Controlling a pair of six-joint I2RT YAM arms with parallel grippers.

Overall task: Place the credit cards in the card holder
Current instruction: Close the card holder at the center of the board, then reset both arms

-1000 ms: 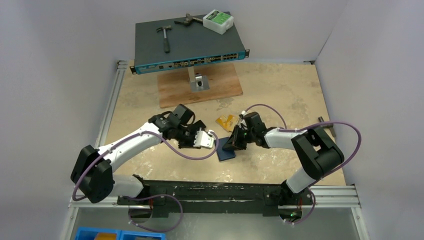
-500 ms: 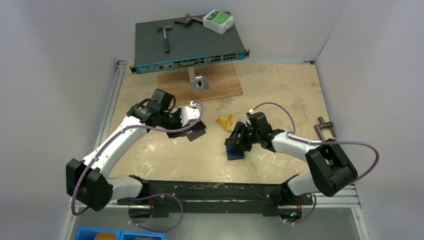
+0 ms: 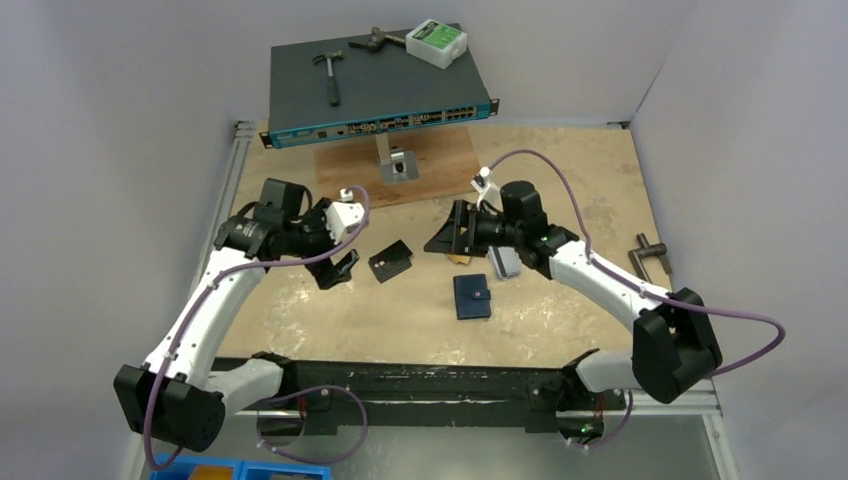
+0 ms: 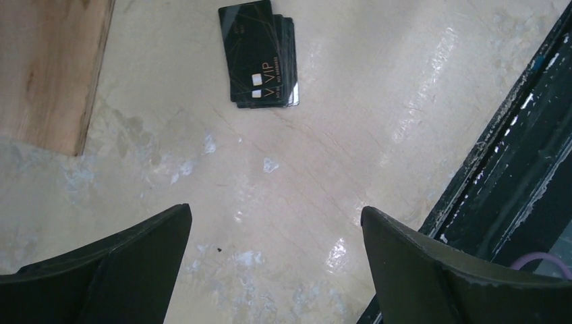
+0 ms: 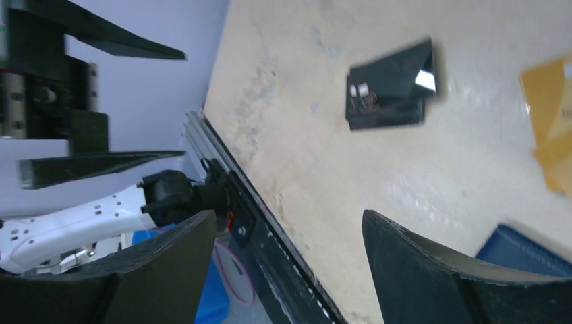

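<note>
While the left hand (image 4: 275, 213) and right hand (image 5: 289, 216) hover spread and empty, black cards (image 3: 390, 262) lie near the closed holder (image 3: 472, 296).

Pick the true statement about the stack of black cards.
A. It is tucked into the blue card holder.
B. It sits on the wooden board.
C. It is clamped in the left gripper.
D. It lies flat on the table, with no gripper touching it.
D: the black cards lie flat on the table, ahead of the open, empty left gripper and apart from the card holder.
</note>
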